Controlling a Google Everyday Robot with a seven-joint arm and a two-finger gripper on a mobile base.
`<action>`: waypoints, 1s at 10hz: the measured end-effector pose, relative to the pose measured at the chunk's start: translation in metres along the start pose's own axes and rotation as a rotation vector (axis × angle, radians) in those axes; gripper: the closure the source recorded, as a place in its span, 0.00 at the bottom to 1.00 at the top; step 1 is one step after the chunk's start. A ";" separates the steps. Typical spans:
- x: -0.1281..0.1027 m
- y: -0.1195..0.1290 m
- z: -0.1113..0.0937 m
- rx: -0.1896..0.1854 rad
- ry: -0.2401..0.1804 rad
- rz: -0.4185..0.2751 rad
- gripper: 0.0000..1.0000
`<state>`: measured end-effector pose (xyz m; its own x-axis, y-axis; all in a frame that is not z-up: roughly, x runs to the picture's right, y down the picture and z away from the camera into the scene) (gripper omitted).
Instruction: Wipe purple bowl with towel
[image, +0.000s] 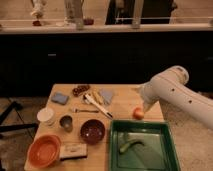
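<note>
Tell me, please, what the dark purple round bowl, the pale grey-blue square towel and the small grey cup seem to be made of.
Dark purple round bowl: glazed ceramic or hard plastic, perhaps; its inside shines. Pale grey-blue square towel: soft cloth, matt, lying limp. Small grey cup: likely metal, by its dull sheen. The gripper hangs over the table's right side, apart from all three.
</note>
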<state>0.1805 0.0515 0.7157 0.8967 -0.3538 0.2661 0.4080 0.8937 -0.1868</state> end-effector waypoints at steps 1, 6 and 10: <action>0.002 0.001 -0.001 0.000 0.002 0.003 0.20; -0.009 -0.031 0.022 0.100 -0.104 0.017 0.20; -0.031 -0.080 0.081 0.121 -0.230 -0.010 0.20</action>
<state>0.1061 0.0128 0.7989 0.8243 -0.3028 0.4784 0.3806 0.9219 -0.0724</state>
